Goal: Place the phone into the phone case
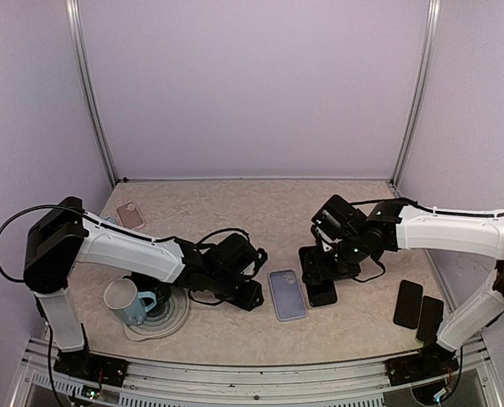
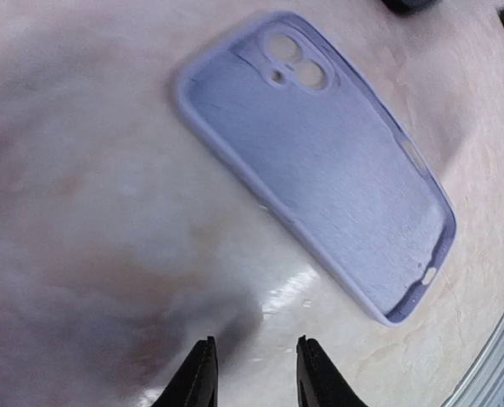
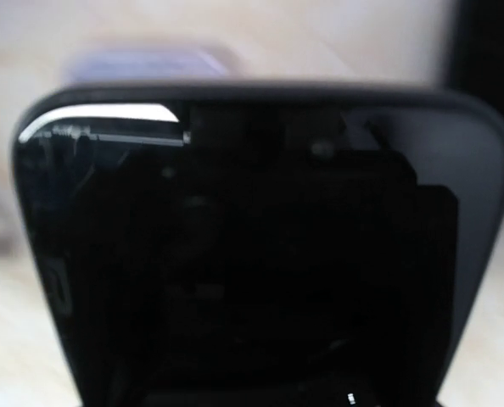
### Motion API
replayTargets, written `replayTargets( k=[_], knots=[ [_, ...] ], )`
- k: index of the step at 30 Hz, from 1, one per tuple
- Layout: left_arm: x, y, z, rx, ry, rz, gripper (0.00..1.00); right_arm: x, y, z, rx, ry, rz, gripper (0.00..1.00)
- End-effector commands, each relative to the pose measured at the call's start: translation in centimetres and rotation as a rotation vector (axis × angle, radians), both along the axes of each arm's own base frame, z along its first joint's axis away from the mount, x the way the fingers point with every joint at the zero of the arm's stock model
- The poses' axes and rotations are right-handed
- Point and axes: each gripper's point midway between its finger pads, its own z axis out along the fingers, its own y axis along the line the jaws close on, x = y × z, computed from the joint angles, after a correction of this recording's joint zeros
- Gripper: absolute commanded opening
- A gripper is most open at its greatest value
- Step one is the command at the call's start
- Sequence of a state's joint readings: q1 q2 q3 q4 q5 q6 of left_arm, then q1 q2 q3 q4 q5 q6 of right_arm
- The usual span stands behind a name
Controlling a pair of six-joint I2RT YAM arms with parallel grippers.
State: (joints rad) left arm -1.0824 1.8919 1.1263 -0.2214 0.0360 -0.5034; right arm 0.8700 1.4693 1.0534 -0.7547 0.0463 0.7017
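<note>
Status — holding phone (image 3: 252, 254) clamped in right gripper (image 1: 318, 273), tilted just right of lilac case (image 1: 287, 294) lying open side up on table (image 1: 235, 212) for receiving it, while hovering left gripper (image 2: 254, 373), empty with fingers narrowly parted, just left of case — probably for steadying it.

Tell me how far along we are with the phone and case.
Done: case lies open side up, empty. In hand: right tool grips the phone beside it; left tool is open, empty. Remaining: seat phone in case.
</note>
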Motion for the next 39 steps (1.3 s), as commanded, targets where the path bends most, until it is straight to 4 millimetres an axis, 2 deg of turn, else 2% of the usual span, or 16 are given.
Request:
replayTargets(
  k=[1,3,5,7,10,18,24,27,30,35,39],
  knots=[
    [5.0,2.5,5.2,-0.116,-0.146,0.246,0.34,2.6,5.4,0.8,0.074,-0.117,-0.039,0.39],
    [5.9,3.3,7.4,-0.158,-0.201,0.295,0.37,2.6,7.0,-0.1,0.045,-0.128,-0.031,0.39],
    [6.5,4.1,8.5,-0.168,-0.233,0.327,0.39,2.3,8.3,-1.2,0.017,-0.126,-0.009,0.39],
    [6.9,4.8,8.7,-0.161,-0.24,0.35,0.39,2.0,8.5,-2.5,-0.028,-0.117,-0.002,0.39],
    [7.0,5.3,8.4,-0.156,-0.24,0.36,0.39,1.6,8.3,-3.7,-0.069,-0.112,0.003,0.39],
    [6.8,5.1,7.7,-0.151,-0.226,0.344,0.39,1.4,7.8,-5.4,-0.108,-0.11,-0.028,0.38],
    [6.9,5.0,7.6,-0.151,-0.224,0.342,0.39,1.9,7.7,-5.8,-0.127,-0.121,-0.053,0.37],
    [6.9,4.9,7.5,-0.146,-0.223,0.336,0.39,1.4,7.9,-6.5,-0.123,-0.094,-0.041,0.37],
    [6.9,4.9,7.3,-0.138,-0.221,0.334,0.39,0.8,7.1,-7.3,-0.158,-0.075,-0.033,0.37],
    [6.9,4.8,6.9,-0.126,-0.214,0.327,0.4,-0.7,6.7,-8.2,-0.169,-0.002,0.002,0.4],
    [7.0,4.7,6.6,-0.115,-0.213,0.321,0.4,-1.4,6.5,-8.4,-0.183,0.034,0.014,0.5]
  ],
)
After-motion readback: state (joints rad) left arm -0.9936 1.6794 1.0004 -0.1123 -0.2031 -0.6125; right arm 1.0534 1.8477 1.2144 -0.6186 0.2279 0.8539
